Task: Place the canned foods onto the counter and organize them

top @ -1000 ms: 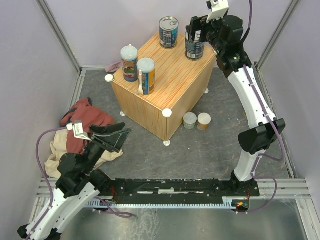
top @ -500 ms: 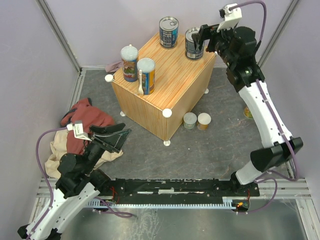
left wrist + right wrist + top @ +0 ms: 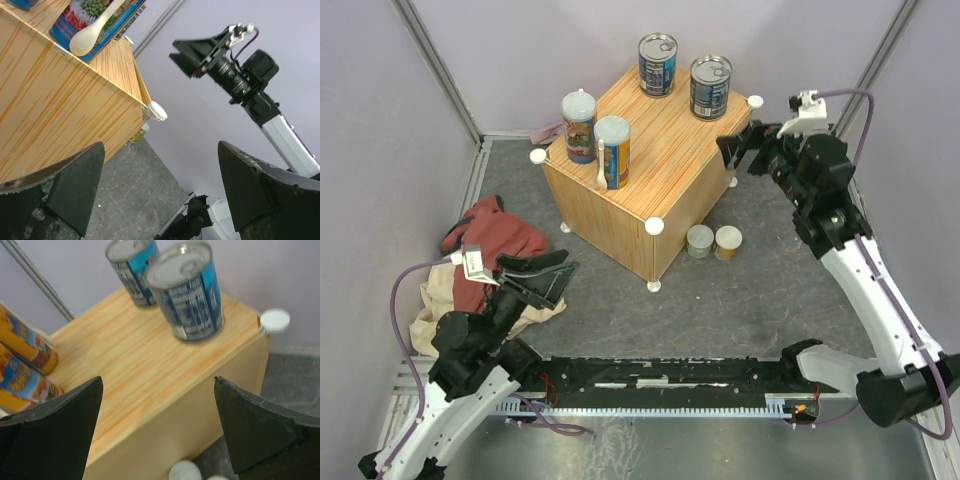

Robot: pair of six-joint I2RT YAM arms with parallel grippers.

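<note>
- Over the worktop (image 3: pixel 665 140), top view: the right end effector (image 3: pixel 735 148) has let go of the blue can (image 3: pixel 711 87) and backed off, jaws wide and empty. Four cans now stand on top; two short cans (image 3: pixel 700 241) wait on the floor (image 3: pixel 620 330).
- Left wrist: the left end effector (image 3: pixel 160 195) is wide, empty and unmoved, facing the worktop's side.
- Right wrist: both blue cans stand upright, clear of the fingers (image 3: pixel 50 440). That placement looks finished; a short can is likely next.
</note>
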